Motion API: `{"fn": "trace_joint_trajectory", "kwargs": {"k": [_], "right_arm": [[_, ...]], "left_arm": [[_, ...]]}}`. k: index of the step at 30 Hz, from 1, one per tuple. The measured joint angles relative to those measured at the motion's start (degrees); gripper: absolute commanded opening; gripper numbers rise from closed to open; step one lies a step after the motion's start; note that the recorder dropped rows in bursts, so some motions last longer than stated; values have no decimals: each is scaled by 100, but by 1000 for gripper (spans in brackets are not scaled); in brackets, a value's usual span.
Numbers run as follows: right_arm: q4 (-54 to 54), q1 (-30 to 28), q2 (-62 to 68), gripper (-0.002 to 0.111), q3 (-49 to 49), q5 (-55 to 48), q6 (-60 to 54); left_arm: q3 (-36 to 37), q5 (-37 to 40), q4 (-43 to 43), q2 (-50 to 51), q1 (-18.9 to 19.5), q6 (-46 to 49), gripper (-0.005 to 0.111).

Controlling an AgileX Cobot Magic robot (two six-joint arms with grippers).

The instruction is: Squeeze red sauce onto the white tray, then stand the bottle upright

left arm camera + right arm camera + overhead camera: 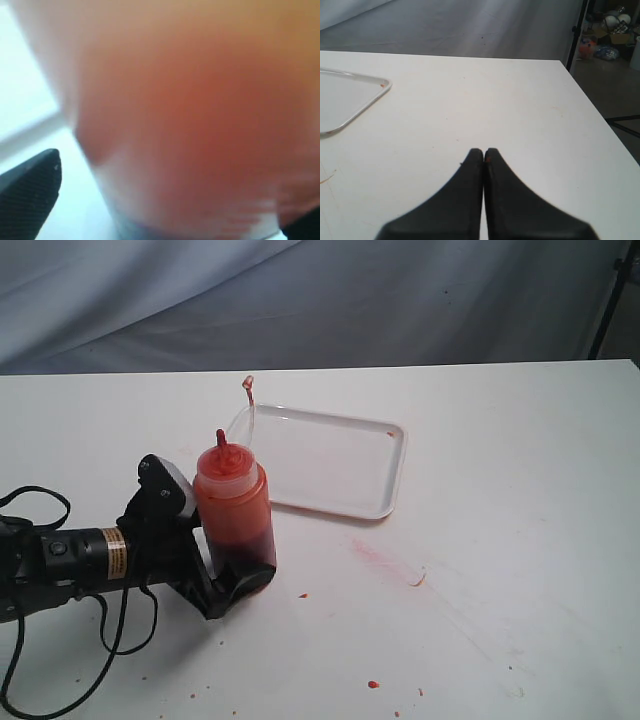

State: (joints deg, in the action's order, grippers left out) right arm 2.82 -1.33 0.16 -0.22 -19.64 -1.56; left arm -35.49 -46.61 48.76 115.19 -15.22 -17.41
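**Asker:** Where is the bottle [233,505], and which way does it point?

**Me:** It stands upright on the table [500,490], its long axis vertical and its red nozzle straight up. The red sauce [240,538] sits as a dark fill in its lower part.

**Asker:** Is your left gripper [242,568] holding it?

**Me:** The jaws reach in low from the left and sit around the bottle's base. In the exterior view the near finger looks to be against it. In my left wrist view the bottle [200,115] fills the frame as a blur, and a pale strip shows between it and one finger [30,185]. So I am not clamping it. My right gripper [484,152] is closed on nothing, well above bare table.

**Asker:** What lies around it?

**Me:** The white tray [330,460] lies flat just beyond the bottle, to the right. Its long side runs left to right across the table. Before the tray there is a pinkish smear [375,555], and a red drop [372,683] lies nearer the front. The ground to the right and front is open. My own arm and its cables fill the left.
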Motion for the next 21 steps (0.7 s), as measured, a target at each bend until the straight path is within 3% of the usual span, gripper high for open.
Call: {"fn": "trace_joint_trajectory", "kwargs": {"k": [21], "right_arm": [[0, 0, 0, 0, 0, 0, 0]], "left_arm": [[-175, -412, -257, 295, 0, 243, 104]]}}
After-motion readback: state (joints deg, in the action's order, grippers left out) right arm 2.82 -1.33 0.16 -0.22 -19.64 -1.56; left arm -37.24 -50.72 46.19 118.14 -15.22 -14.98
